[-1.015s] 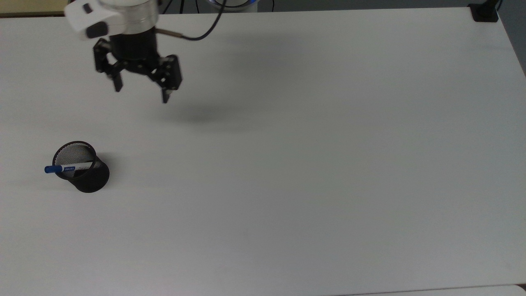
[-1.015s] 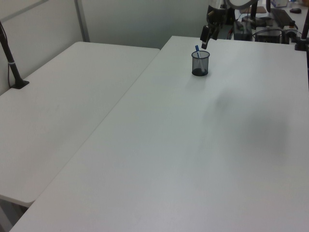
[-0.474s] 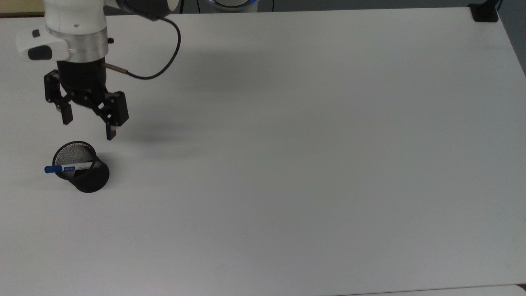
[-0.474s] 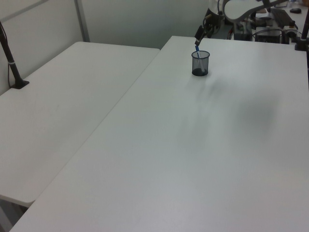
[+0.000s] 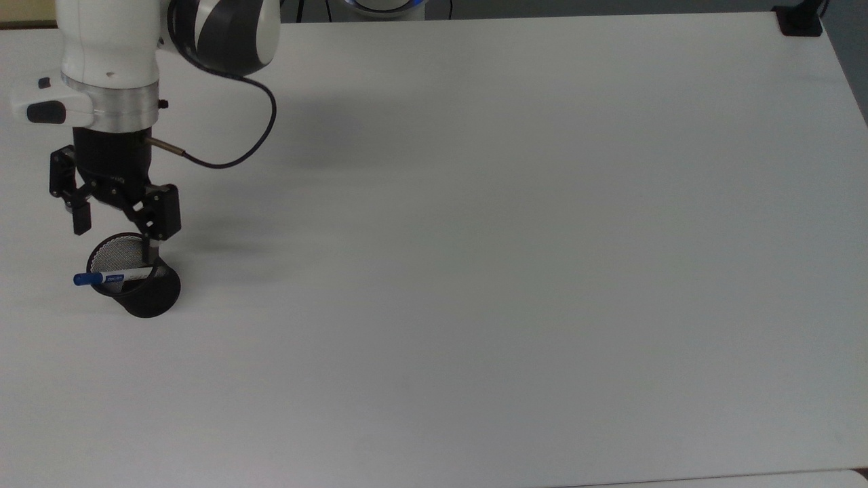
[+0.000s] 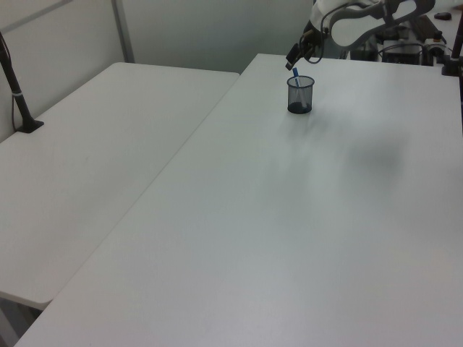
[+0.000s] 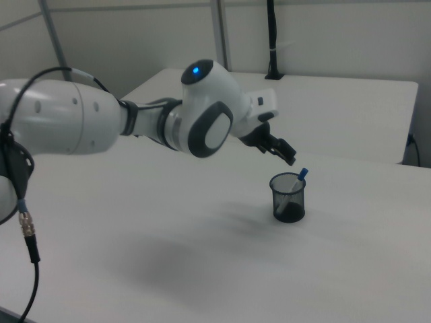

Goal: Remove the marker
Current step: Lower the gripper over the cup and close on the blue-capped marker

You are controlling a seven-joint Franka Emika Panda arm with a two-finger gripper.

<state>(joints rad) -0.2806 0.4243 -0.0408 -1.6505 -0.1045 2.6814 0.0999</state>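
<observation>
White table, matte, evenly lit, with soft grey shadows near the top view's upper left. Second white table butted against it along a straight seam, on the left view's left. Black clamp post fixed at that second table's far edge. Another black clamp base at the top view's upper right corner. Pale partition walls behind, split by grey upright bars. Cluttered equipment at the left view's upper right.

Marker lower barrel hidden inside mesh cup.
</observation>
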